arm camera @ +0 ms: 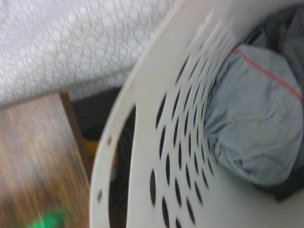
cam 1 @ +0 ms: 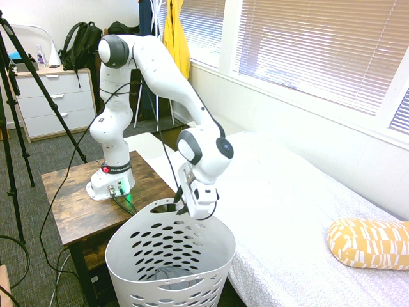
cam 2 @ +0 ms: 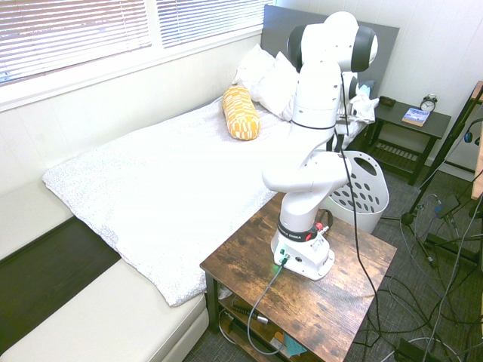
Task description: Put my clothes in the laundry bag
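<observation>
Now my gripper point(cam 1: 185, 206) hangs just above the back rim of the white laundry basket point(cam 1: 211, 246), and my jaws are open, though I cannot tell just how far or whether they are still moving. The grey garment with red trim point(arm camera: 256, 114) lies crumpled on the basket's floor against its perforated wall. It looks light, soft and limp, so any regrasp would best pinch a raised fold, not a flat patch.
</observation>
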### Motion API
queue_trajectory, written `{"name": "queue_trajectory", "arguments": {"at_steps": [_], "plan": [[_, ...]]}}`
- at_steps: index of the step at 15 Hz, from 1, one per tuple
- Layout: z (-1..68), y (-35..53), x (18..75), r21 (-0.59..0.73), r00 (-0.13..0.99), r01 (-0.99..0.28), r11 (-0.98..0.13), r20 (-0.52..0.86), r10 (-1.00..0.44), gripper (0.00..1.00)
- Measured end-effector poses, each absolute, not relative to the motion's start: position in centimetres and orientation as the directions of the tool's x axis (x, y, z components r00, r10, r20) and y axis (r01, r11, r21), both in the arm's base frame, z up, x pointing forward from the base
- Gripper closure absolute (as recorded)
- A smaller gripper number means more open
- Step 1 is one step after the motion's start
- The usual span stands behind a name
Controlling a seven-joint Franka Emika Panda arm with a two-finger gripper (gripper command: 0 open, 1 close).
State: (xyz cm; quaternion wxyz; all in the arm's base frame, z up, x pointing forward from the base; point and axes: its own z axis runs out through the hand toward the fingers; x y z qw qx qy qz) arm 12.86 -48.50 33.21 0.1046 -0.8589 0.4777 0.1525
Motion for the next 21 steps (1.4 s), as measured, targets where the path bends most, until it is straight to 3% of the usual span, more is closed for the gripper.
{"name": "queue_trajectory", "arguments": {"at_steps": [5, 10, 16, 21], "plan": [[45.8, -45.0, 26.3, -0.122, 0.519, -0.853, -0.507, -0.093, -0.850, 0.00], [49.9, -33.9, 39.2, -0.131, 0.573, -0.811, -0.570, 0.017, -0.819, 0.00], [46.1, -11.4, 48.8, -0.075, 0.731, -0.676, -0.733, 0.056, -0.680, 0.00], [42.8, 0.2, 51.2, -0.036, 0.790, -0.607, -0.794, 0.077, -0.608, 0.00]]}}
